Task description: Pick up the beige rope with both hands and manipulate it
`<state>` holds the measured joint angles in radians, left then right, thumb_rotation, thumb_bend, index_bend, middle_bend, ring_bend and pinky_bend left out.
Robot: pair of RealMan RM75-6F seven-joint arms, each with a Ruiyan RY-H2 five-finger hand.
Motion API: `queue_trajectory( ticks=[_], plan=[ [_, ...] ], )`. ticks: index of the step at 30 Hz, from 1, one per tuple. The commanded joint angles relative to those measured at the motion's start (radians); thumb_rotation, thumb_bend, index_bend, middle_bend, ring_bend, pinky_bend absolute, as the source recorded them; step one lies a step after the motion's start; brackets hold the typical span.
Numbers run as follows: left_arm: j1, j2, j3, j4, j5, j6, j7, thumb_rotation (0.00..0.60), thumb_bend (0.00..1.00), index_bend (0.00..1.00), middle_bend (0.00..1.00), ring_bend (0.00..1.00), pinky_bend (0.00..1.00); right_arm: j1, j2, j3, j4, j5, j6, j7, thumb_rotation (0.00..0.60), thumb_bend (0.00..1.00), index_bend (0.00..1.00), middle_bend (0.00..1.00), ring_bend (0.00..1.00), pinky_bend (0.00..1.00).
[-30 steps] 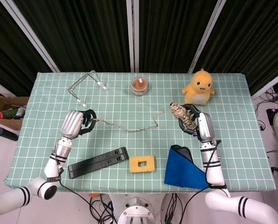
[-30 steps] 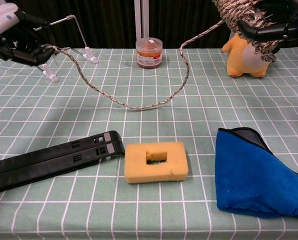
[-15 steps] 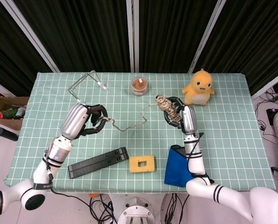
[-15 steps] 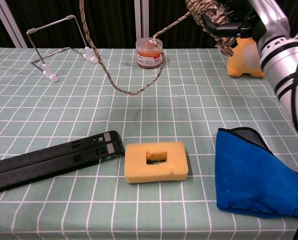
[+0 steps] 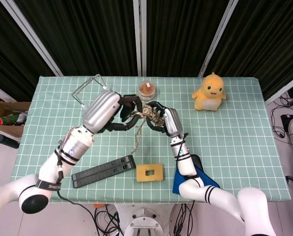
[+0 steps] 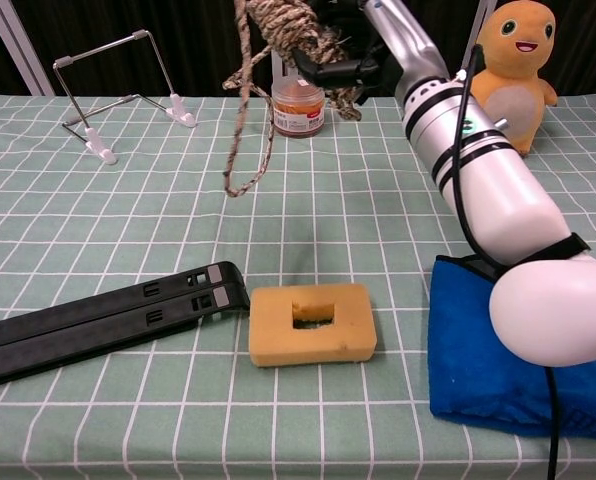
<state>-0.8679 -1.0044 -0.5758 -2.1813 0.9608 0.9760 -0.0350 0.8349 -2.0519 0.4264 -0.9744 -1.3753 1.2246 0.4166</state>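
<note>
Now the left hand is well above the right mid-air: right hand [image 5: 162, 119] gripping the beige rope [image 5: 149, 112] bundle, left hand [image 5: 118, 114] pinching its tail. Advise holding the loop [image 6: 245, 140] slack while shifting grip.

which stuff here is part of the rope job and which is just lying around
In the job:
beige rope, bundle held up with a loop hanging down
left robot hand, holding the rope
right robot hand, gripping the bundle

Lying about:
yellow sponge
black folded bar
blue cloth
wire stand
small jar
orange plush toy

Green checked table [image 5: 245, 142]: sponge [image 5: 149, 172], blue cloth [image 6: 508, 350], jar [image 5: 146, 89].
</note>
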Motion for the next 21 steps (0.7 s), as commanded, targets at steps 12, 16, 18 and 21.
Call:
queue_trajectory(
  ticks=[12, 16, 18, 21],
  plan=[
    [-0.312, -0.055, -0.022, 0.317, -0.424, -0.150, 0.051, 0.600, 0.47, 0.83, 0.83, 0.74, 0.84, 0.015, 0.050, -0.134, -0.055, -0.142, 0.026, 0.068, 0.600, 0.62, 0.89, 0.68, 0.61, 0.76],
    [-0.322, -0.069, 0.006, 0.406, -0.479, -0.169, 0.041, 0.600, 0.47, 0.83, 0.83, 0.74, 0.84, -0.009, 0.082, -0.181, -0.080, -0.191, 0.072, 0.103, 0.600, 0.63, 0.89, 0.68, 0.61, 0.76],
    [-0.322, -0.076, 0.028, 0.451, -0.503, -0.185, 0.040, 0.600, 0.47, 0.83, 0.83, 0.74, 0.84, -0.021, 0.098, -0.200, -0.082, -0.225, 0.115, 0.108, 0.600, 0.63, 0.89, 0.68, 0.61, 0.76],
    [-0.312, -0.090, 0.054, 0.503, -0.530, -0.204, 0.024, 0.600, 0.47, 0.83, 0.83, 0.75, 0.84, -0.045, 0.116, -0.221, -0.104, -0.254, 0.171, 0.124, 0.600, 0.63, 0.89, 0.68, 0.61, 0.76]
  ],
)
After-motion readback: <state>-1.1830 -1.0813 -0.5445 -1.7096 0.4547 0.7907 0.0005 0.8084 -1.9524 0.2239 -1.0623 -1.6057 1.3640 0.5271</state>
